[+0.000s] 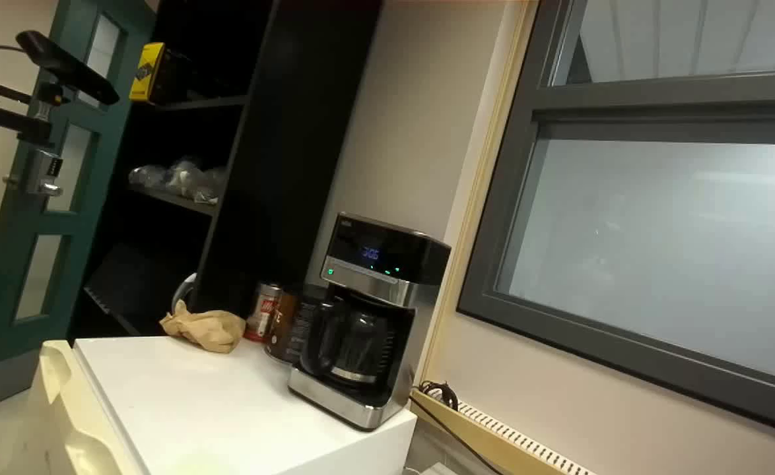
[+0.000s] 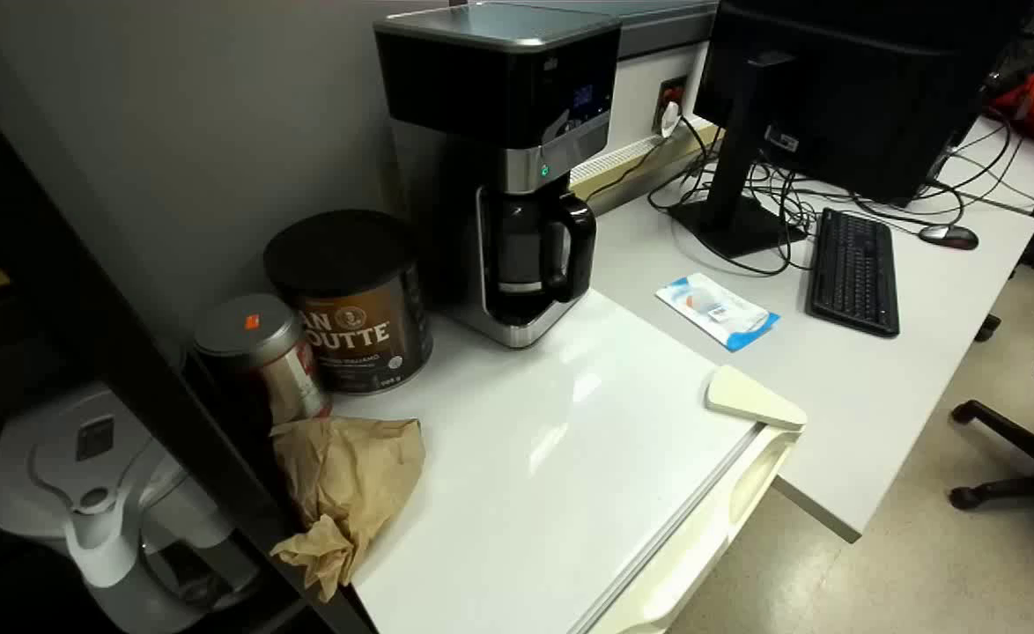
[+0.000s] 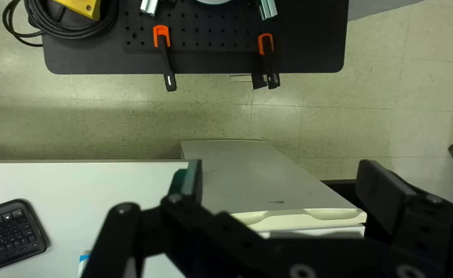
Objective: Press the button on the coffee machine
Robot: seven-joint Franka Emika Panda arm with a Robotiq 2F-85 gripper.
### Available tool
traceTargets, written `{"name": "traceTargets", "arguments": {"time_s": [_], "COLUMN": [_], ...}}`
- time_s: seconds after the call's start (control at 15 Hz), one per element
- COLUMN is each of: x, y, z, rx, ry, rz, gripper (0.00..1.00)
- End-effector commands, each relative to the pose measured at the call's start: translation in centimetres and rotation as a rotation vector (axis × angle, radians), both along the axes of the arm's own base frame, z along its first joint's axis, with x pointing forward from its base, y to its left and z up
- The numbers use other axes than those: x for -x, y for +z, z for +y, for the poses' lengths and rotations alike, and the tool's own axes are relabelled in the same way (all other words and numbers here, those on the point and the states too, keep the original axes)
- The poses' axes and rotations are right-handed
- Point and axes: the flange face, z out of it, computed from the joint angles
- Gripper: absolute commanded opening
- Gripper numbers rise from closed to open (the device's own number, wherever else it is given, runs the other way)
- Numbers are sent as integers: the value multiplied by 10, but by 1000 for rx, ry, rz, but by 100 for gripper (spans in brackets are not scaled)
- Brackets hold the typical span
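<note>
The coffee machine [image 1: 387, 277] is boxy and black with a silver front strip and a lit bluish display. It stands on a white fridge top [image 1: 183, 402] beside the wall, and also shows in an exterior view [image 2: 455, 84]. A green-lit button [image 1: 330, 271] is at one end of the silver strip, also seen in an exterior view [image 2: 544, 171]. The dark glass carafe [image 1: 361, 343] sits inside the machine. My gripper [image 3: 282, 177] is open and empty in the wrist view, above the fridge's front edge. It shows in neither exterior view. The machine is out of the wrist view.
A brown canister [image 2: 354, 326], a smaller tin [image 2: 262, 343] and a crumpled paper bag [image 2: 350, 493] stand beside the machine. A black shelf [image 1: 275, 145] flanks the fridge. A desk [image 2: 931, 352] with monitor [image 2: 843, 97] and keyboard [image 2: 853, 269] adjoins it. A camera [image 1: 67, 66] hangs at left.
</note>
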Motion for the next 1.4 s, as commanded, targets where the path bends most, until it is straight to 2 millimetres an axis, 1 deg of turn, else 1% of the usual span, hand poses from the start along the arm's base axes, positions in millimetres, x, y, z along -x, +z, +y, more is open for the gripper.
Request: {"name": "traceTargets", "arguments": {"time_s": [0.0,0.4,0.53,0.67,0.87,1.13,1.33], "x": [0,0,-11,-27,-62,-110,-147], "y": [1,1,1,-1,-13,-38,-59], "z": [0,0,-3,-7,-12,-14,-11], "rx": [0,0,13,23,43,74,121], "ry": [0,0,0,1,1,28,47], "rz": [1,1,-17,-25,-57,-99,-127], "gripper": [100,100,100,100,100,100,100]}}
